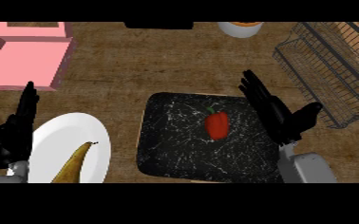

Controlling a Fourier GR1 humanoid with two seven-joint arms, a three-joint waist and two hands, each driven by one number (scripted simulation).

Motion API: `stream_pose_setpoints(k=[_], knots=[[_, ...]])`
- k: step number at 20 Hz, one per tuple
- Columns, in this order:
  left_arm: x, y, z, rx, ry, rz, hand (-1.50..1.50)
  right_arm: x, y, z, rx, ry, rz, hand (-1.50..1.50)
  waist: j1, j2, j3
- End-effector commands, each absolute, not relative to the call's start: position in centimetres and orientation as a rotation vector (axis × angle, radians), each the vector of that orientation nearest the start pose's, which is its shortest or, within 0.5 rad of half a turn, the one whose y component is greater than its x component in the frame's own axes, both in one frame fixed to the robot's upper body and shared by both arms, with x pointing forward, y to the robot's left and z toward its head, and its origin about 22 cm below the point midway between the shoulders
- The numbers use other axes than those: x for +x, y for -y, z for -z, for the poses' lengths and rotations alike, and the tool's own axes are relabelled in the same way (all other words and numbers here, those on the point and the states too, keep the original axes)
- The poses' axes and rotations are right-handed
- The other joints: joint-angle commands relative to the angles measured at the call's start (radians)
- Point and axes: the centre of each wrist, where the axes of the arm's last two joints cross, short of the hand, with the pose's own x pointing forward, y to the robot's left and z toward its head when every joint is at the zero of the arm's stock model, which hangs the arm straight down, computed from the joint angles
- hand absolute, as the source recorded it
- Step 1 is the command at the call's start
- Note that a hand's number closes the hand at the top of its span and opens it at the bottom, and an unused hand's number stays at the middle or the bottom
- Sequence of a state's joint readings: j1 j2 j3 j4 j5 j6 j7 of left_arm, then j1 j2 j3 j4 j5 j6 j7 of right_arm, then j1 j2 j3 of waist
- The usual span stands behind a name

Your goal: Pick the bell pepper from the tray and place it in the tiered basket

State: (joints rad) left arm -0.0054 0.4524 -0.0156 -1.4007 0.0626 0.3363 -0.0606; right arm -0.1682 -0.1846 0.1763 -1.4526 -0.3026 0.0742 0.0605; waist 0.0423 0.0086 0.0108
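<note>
right hand [276,115] open near bell pepper [217,125] on tray [168,142]

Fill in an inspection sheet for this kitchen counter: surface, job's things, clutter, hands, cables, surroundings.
Surface: brown wooden counter.
Job's things: red bell pepper lies on the black marbled tray, mid-counter; wire tiered basket stands at the far right, pepper not in it.
Clutter: white plate carrying a banana, near left; pink blocks, far left; white bowl and a dark object at the far edge.
Hands: right hand open by the tray's right edge, apart from the pepper; left hand open, resting at the left edge, fingers up.
Cables: nothing seen.
Surroundings: nothing seen beyond the counter.
</note>
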Motion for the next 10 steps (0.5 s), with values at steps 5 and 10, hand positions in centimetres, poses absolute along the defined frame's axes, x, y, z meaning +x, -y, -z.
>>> stream_pose_setpoints(k=[5,10], knots=[[24.9,-33.9,-2.8,0.543,1.554,0.177,0.00,27.6,20.0,-4.2,-0.023,1.652,0.127,1.50,-0.061,-0.017,-0.012],[24.8,-32.9,-1.7,0.520,1.516,0.152,0.00,24.1,26.7,1.7,-0.624,1.351,0.320,-1.50,-0.136,-0.014,-0.021]])
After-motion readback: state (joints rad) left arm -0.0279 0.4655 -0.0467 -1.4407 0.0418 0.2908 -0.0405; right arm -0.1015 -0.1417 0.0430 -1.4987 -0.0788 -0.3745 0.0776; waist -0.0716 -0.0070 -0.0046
